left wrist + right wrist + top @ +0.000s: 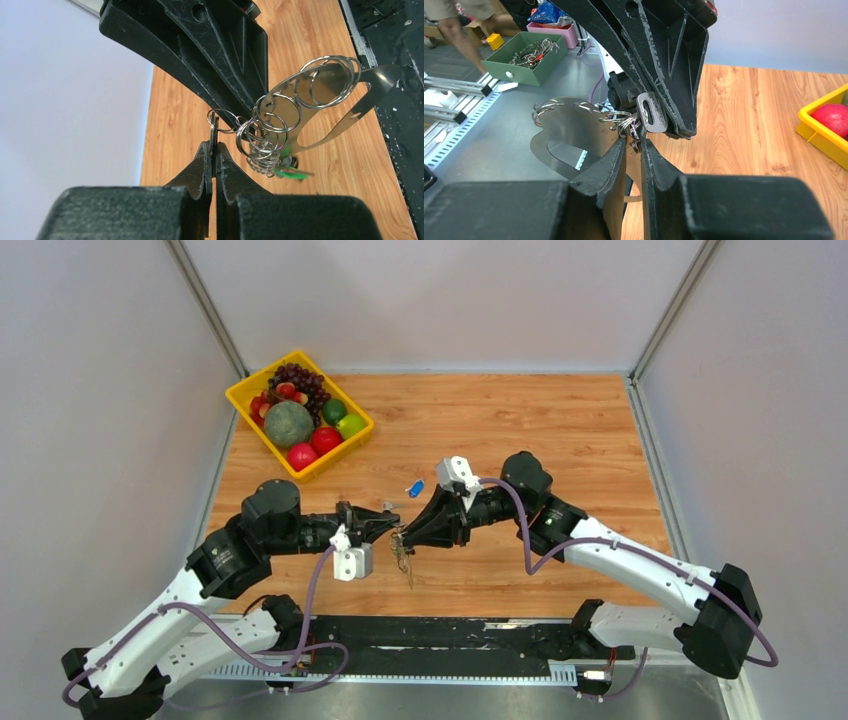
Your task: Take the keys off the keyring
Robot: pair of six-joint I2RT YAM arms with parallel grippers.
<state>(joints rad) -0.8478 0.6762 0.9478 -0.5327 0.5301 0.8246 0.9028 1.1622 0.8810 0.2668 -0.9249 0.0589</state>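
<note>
My left gripper (392, 527) and right gripper (408, 534) meet tip to tip above the middle of the table. The left gripper (214, 145) is shut on a thin flat silver key (214, 125), seen edge-on. That key's head (651, 114) shows in the right wrist view. The right gripper (634, 140) is shut on the keyring (631, 131), a cluster of wire rings. Several rings (270, 125) thread a flat shiny metal plate (325, 85). A green-headed key (292, 173) hangs below. The bunch (403, 562) dangles under both grippers.
A yellow basket (236, 398) of fruit stands at the back left; its corner shows in the right wrist view (819, 131). A small blue tag (414, 487) lies on the wood behind the grippers. A green tray (531, 65) of metal parts sits off the table.
</note>
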